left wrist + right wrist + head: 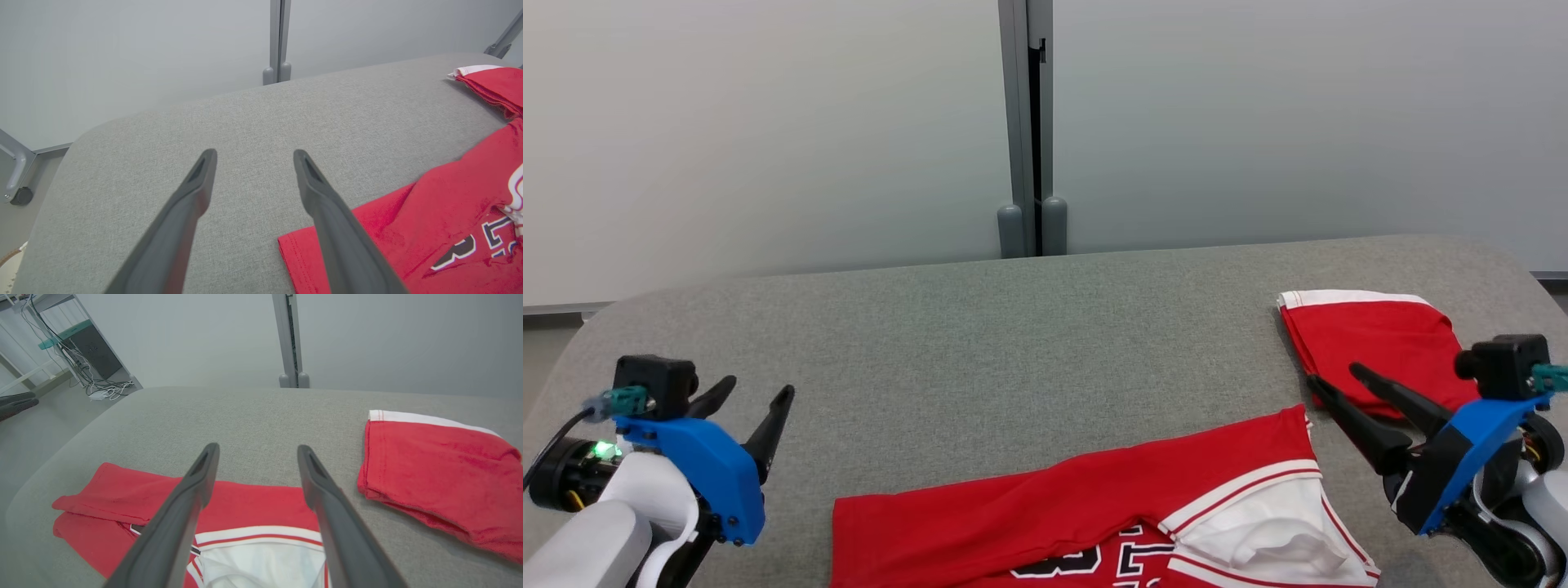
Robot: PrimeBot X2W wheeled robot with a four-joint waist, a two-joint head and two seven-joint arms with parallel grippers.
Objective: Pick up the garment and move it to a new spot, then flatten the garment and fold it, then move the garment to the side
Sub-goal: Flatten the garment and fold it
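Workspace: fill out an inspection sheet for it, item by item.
surface: grey fabric-covered table with rounded corners.
job's things: red jersey with white trim and dark lettering, lying partly folded at the near edge.
clutter: folded red garment with a white band, on the table's right side, apart from the jersey.
grippers: left gripper open and empty, by the jersey's left end; right gripper open and empty, above the jersey's right end.
cables: loose cables on the floor beside a rack.
surroundings: pale wall panels joined by a grey post; a caster on the floor.
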